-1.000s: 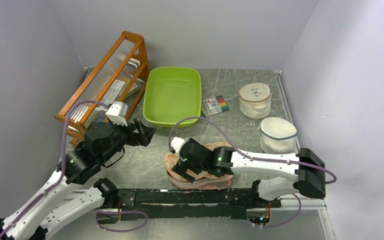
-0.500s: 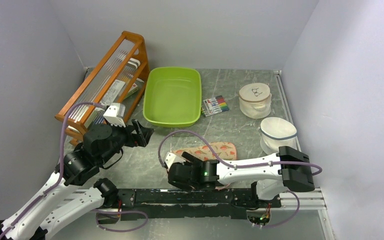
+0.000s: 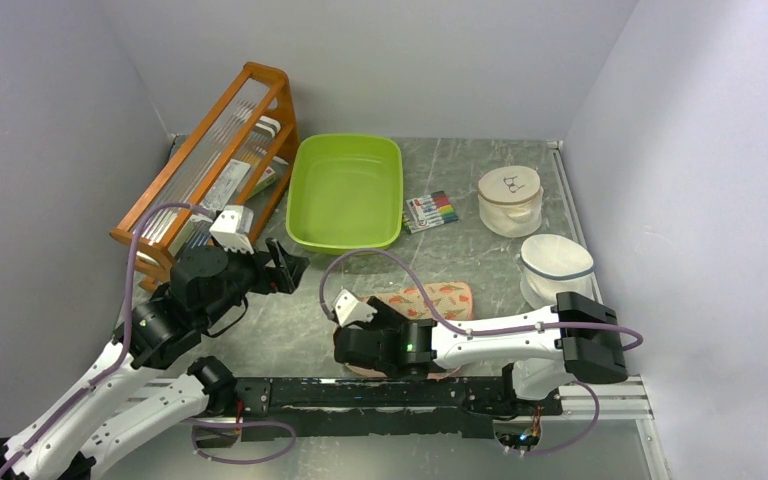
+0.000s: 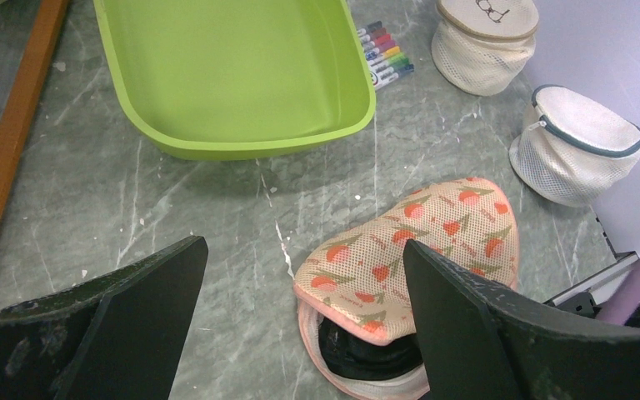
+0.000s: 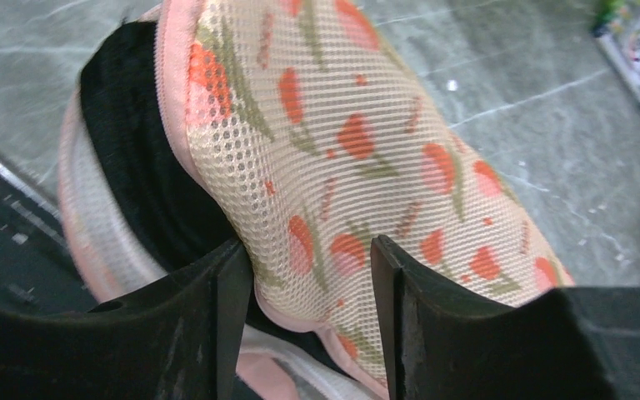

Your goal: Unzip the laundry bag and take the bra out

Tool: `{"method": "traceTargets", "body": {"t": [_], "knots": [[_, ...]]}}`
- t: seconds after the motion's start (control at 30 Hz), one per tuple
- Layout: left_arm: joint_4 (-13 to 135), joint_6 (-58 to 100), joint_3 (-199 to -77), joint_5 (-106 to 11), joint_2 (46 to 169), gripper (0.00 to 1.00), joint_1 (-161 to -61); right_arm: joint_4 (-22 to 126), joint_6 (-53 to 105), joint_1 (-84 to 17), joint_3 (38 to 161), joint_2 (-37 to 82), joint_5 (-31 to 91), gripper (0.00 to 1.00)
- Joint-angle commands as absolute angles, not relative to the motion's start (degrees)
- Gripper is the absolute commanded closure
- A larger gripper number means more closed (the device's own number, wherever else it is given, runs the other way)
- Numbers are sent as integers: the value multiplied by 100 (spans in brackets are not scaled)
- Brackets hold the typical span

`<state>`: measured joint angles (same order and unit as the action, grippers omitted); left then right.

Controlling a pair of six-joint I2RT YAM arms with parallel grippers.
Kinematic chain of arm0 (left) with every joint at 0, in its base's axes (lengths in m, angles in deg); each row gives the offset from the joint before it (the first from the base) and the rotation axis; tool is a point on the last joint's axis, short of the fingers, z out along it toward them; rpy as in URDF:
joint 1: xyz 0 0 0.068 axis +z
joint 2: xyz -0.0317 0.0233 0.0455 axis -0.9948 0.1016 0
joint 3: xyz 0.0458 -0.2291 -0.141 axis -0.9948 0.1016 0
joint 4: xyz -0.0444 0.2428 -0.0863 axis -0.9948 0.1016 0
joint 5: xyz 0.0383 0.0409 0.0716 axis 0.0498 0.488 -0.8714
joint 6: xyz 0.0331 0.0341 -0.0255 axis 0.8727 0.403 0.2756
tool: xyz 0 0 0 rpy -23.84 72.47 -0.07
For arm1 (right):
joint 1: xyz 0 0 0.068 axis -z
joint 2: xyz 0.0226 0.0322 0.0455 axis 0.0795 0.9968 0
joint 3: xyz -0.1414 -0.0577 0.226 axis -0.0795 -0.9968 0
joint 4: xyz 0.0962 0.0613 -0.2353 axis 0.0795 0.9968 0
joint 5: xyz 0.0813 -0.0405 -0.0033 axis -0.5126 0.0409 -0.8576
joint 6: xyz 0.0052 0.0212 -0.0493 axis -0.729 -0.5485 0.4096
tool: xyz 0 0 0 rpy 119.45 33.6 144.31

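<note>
Left pincer: held aloft, jaws spread wide, wrist angled down and rightward; elbow folded at left side. Right pincer: low by near edge, forearm stretched leftward from base, jaws part open at raised laundry bag flap.

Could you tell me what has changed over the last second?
The right gripper turned and partly closed at the laundry bag's printed top flap; the bag now gapes, showing the bra inside. The left gripper and green tray stayed put.
</note>
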<state>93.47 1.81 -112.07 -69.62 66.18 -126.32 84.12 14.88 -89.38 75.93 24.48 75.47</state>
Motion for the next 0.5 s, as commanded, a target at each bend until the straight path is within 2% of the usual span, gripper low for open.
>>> {"method": "traceTargets", "body": {"t": [0.0,0.2,0.47], "knots": [[9339,114,-11272,-6836,6714,1,-12592,8133,1505,-8948,7647,2288,8788,44],[9336,121,-11343,-6782,6842,1,-12588,6980,2930,-8739,7376,2317,9493,15],[9588,-93,-11381,-6777,6779,1,-12589,5539,4709,-7741,7287,2536,9406,3]]}}
